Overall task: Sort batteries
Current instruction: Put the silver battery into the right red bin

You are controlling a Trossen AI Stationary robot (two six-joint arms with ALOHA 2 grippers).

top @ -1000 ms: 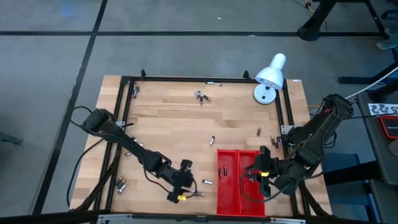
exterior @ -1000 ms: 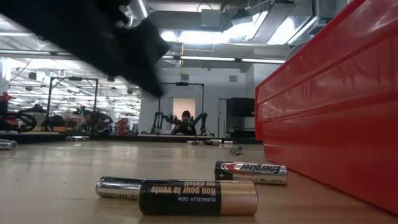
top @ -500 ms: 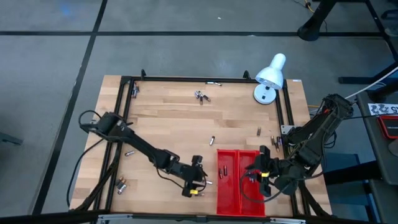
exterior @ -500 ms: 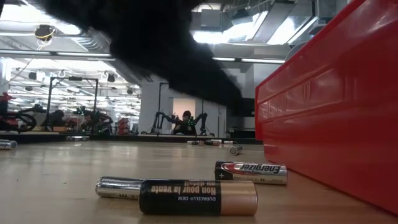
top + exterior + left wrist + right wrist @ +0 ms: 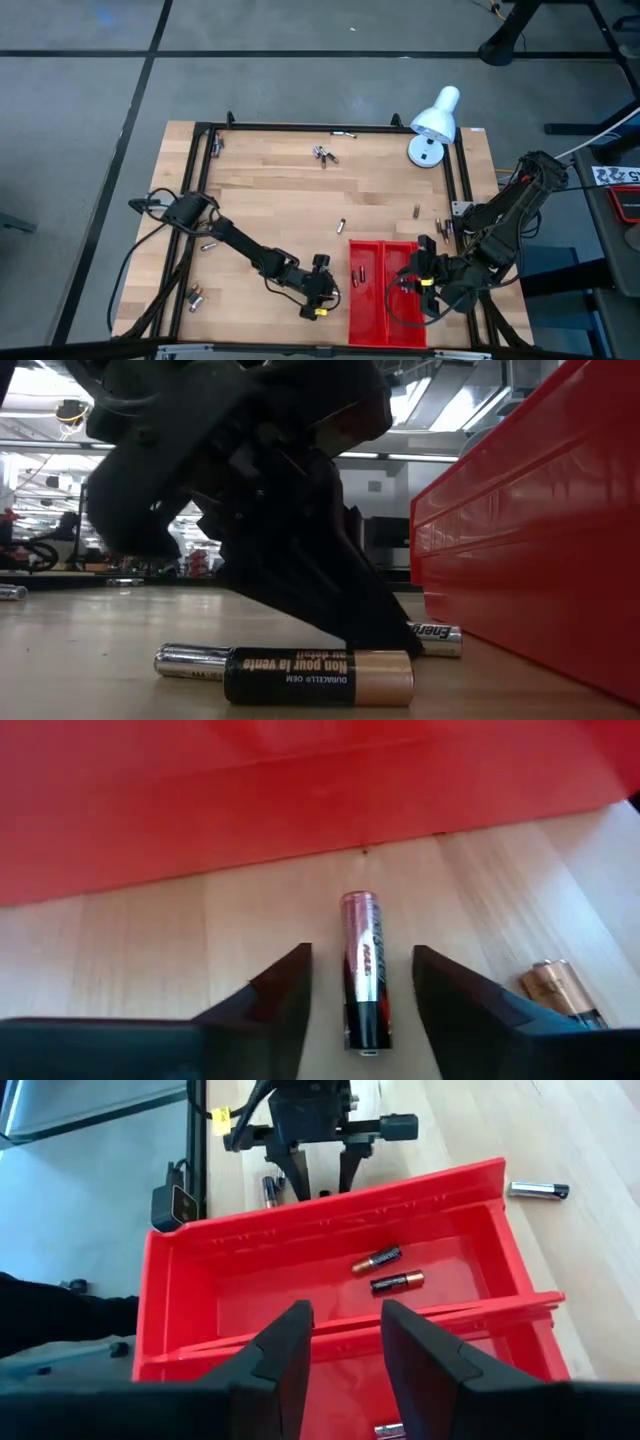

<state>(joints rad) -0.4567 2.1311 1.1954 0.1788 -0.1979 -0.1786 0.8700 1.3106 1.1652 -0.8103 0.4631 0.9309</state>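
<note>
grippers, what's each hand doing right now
Left hand: open, fingers either side of a battery, not gripping.
Right hand: open, empty, over the red tray.

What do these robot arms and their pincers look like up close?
Both arms are dark, jointed and slim, with black cables looping beside them. The left gripper and right gripper each end in two flat, tapering black fingers and carry a small yellow mark near the wrist.
</note>
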